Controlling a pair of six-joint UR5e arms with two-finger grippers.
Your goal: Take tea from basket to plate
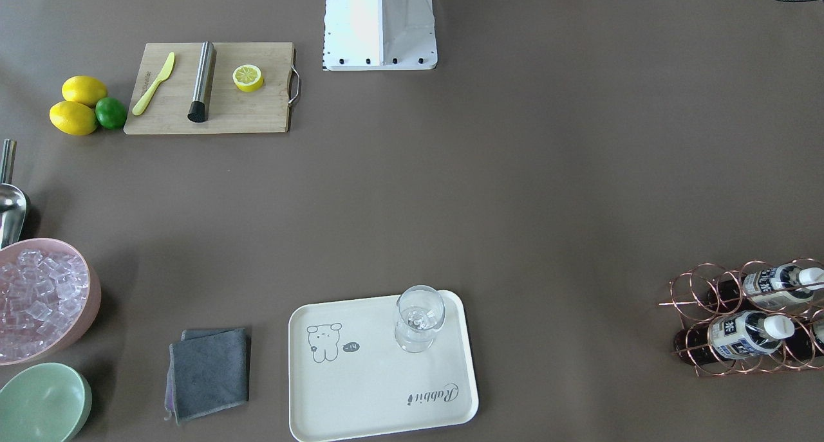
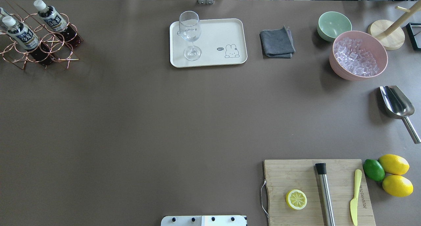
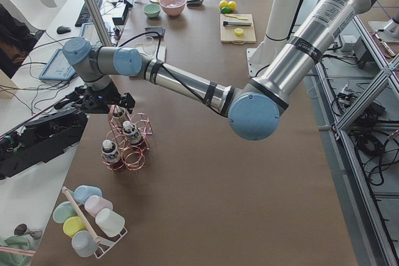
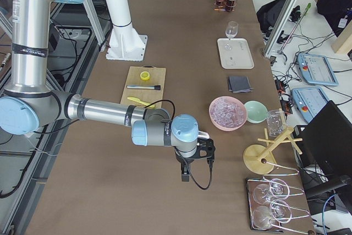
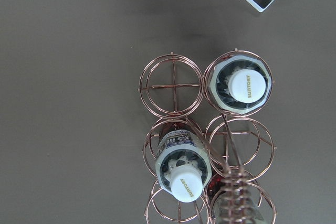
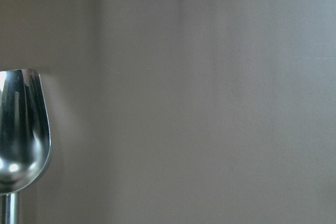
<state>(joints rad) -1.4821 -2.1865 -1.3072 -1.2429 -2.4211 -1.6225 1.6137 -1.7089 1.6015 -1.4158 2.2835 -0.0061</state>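
three tea bottles (image 2: 20, 33) sit in the basket (image 5: 173, 85) at the desk's (image 2: 131, 120) far left corner. i cannot tell how open the left end effector (image 3: 100, 101) or right end effector (image 4: 195, 155) is.

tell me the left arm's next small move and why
Probably lower the left gripper onto a white-capped brown tea bottle: it hovers above the rose-gold wire basket, bottles stand in its rings, and the cream rectangular tray holds only a wine glass.
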